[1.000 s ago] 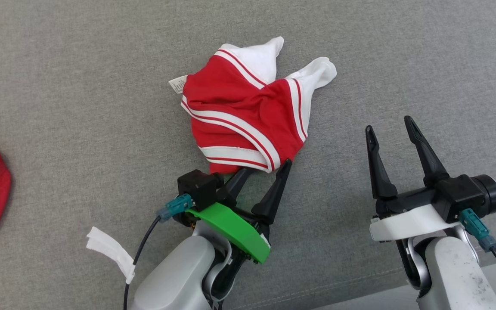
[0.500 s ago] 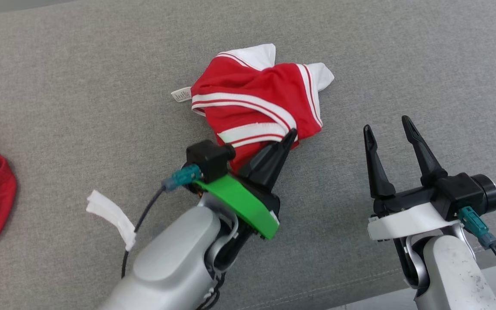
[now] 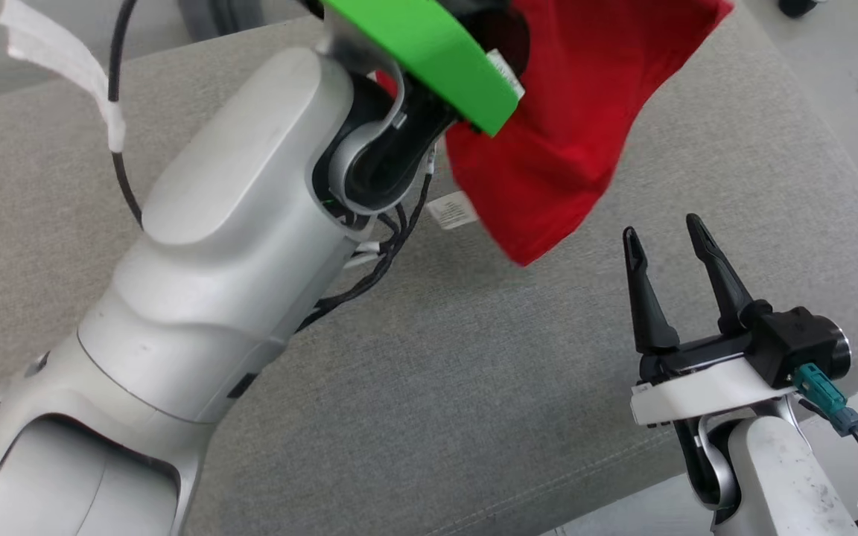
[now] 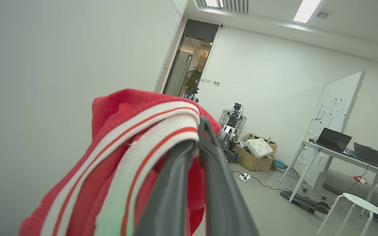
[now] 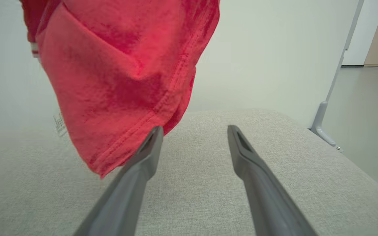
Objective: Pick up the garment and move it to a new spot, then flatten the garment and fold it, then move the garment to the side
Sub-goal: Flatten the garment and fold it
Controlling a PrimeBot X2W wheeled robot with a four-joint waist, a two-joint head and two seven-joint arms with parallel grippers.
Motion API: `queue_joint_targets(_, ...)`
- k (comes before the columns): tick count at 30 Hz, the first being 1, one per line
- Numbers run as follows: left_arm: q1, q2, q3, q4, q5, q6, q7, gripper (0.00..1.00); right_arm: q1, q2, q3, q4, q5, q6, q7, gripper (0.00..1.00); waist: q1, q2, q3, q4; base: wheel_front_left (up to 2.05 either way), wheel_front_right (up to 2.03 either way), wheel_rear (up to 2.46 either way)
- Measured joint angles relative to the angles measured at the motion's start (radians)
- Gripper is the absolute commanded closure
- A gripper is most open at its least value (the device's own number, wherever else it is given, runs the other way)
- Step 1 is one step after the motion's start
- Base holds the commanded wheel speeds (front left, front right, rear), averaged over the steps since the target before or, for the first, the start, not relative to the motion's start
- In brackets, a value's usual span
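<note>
The garment [image 3: 570, 141] hangs over the grey cushion [image 3: 474, 387] at about 1 o'clock in the head view. The left gripper [image 4: 198, 134] has it pinched tight by the striped band [image 4: 156, 131]. It looks light, soft and super floppy, so I'd guess it twists; a hem corner seems the spot to grab. The right gripper [image 3: 660, 225] at 4 o'clock is spread wide and empty. A white care tag [image 3: 453, 211] dangles at the garment's 7 o'clock, print too tiny to read.

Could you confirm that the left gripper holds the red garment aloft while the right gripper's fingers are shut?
No: the right gripper has its fingers open, as the right wrist view shows; the left gripper does hold the garment aloft.
</note>
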Motion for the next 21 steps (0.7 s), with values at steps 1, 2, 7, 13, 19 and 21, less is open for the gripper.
queue_joint_targets(1,-0.018,-0.005,0.002,0.001,-0.006,0.0,-0.009,1.0,0.002,0.0,-0.003,0.0,0.0,0.0,0.0,0.0,0.0,0.0,-0.005,-0.009,0.0,0.0,0.0)
queue_joint_targets(2,-0.017,-0.008,0.009,0.005,-0.026,0.0,-0.018,1.0,0.005,-0.001,-0.007,0.0,0.0,0.0,0.0,0.0,0.0,0.0,-0.011,-0.016,0.0,0.0,0.0)
queue_joint_targets(7,0.199,0.016,-0.044,0.045,-0.115,0.0,-0.004,1.0,0.016,0.0,-0.032,-0.003,-0.001,0.0,0.0,0.0,0.0,0.0,-0.041,-0.024,0.0,0.0,0.0)
queue_joint_targets(13,0.55,0.108,-0.095,0.142,-0.154,0.0,-0.091,1.0,0.02,0.0,-0.06,-0.013,-0.026,0.0,0.0,0.0,0.0,-0.0001,-0.042,0.011,0.0,0.0,0.0)
queue_joint_targets(19,0.726,0.123,-0.062,0.148,-0.193,0.0,-0.141,1.0,0.037,0.0,-0.084,-0.011,-0.066,0.0,0.0,0.0,0.0,0.0,-0.035,0.072,0.0,0.0,0.0)
queue_joint_targets(21,0.762,0.124,-0.045,0.13,-0.199,0.0,-0.142,1.0,0.041,0.0,-0.083,0.013,-0.07,0.0,0.0,0.0,0.0,0.0,-0.035,0.094,0.0,0.0,0.0)
